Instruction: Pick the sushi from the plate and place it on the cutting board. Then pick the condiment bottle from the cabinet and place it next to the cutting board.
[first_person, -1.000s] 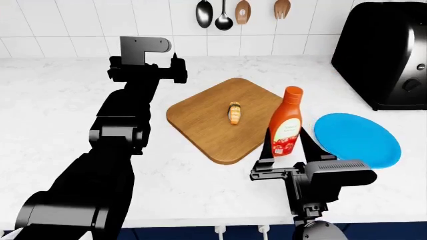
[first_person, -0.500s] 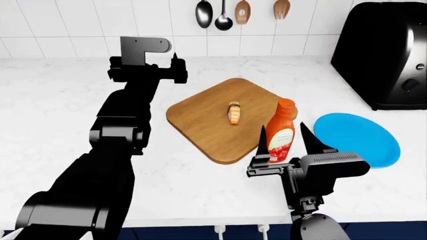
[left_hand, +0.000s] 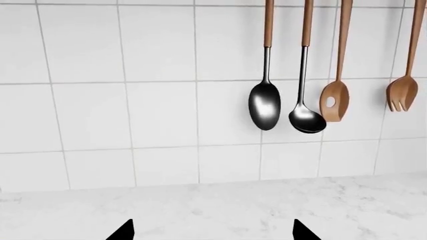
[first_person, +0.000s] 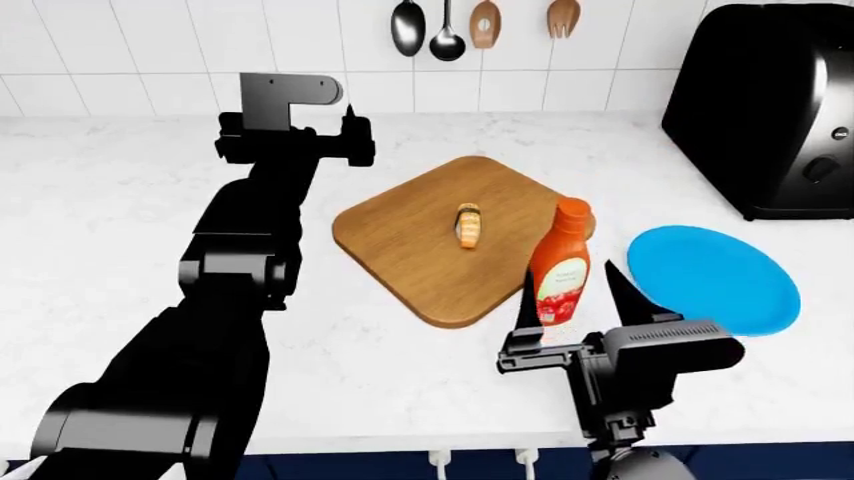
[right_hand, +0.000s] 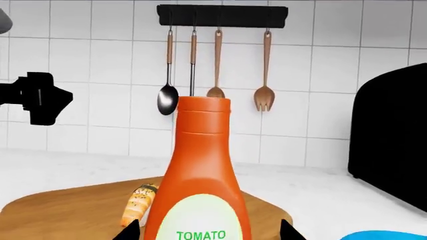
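Observation:
The sushi (first_person: 470, 226) (right_hand: 138, 202) lies on the middle of the wooden cutting board (first_person: 400, 245) (right_hand: 60, 210). The orange-red condiment bottle (first_person: 562, 262) (right_hand: 203, 170) stands upright at the board's right edge, between the board and the blue plate (first_person: 714, 278) (right_hand: 383, 235). I cannot tell if its base overlaps the board. My right gripper (first_person: 573, 285) (right_hand: 208, 227) is open, a finger on each side of the bottle's lower body, with a gap showing at each. My left gripper (first_person: 352, 128) (left_hand: 212, 230) is open and holds nothing. It points at the tiled wall behind the board.
A large black appliance (first_person: 774, 110) (right_hand: 393, 150) stands at the back right, behind the plate. Spoons and wooden utensils (first_person: 447, 30) (left_hand: 293, 95) hang on the wall. The white counter's front edge (first_person: 400, 440) runs just below my right gripper.
The bottle came down and slightly left, and now stands still by the board. My right gripper is still around the bottle. The left arm has not moved.

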